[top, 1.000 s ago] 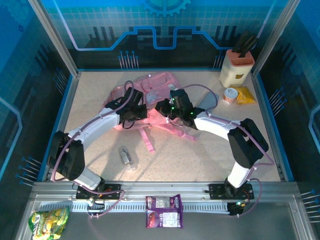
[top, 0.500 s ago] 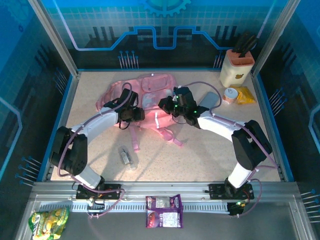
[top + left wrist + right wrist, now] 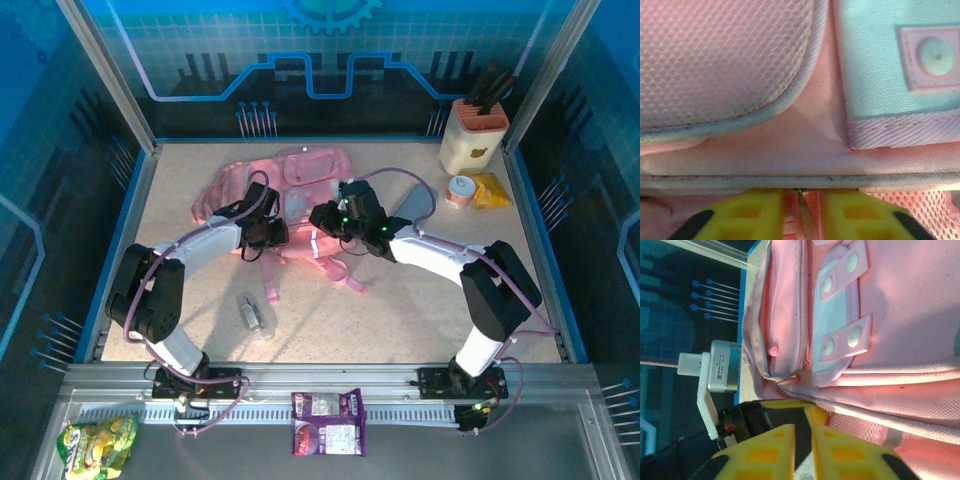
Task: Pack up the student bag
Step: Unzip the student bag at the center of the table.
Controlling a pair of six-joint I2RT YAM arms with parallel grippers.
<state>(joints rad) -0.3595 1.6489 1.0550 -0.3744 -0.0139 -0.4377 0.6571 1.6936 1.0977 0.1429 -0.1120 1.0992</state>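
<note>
The student bag (image 3: 300,178), large and pink, lies flat at the back middle of the table, its straps trailing toward me. My left gripper (image 3: 273,234) is at the bag's near edge. In the left wrist view its yellow fingers (image 3: 760,212) are pressed up to the grey piping of the bag (image 3: 740,60), slightly open and closing, with a thin zipper pull between them (image 3: 802,200). My right gripper (image 3: 323,214) sits just right of it, at the same edge of the bag (image 3: 900,340). Its jaws are slightly parted (image 3: 804,434) with nothing between them.
A grey pencil case (image 3: 415,203) lies right of the bag. A cream knife block (image 3: 474,135), a small tub (image 3: 461,190) and a yellow packet (image 3: 490,190) stand at the back right. A clear bottle (image 3: 254,315) lies front left. Snack packs (image 3: 328,422) (image 3: 97,443) rest on the front ledge.
The bag has been drawn back and left and now lies flatter. My left jaws opened and are closing again at its edge. My right jaws have parted slightly.
</note>
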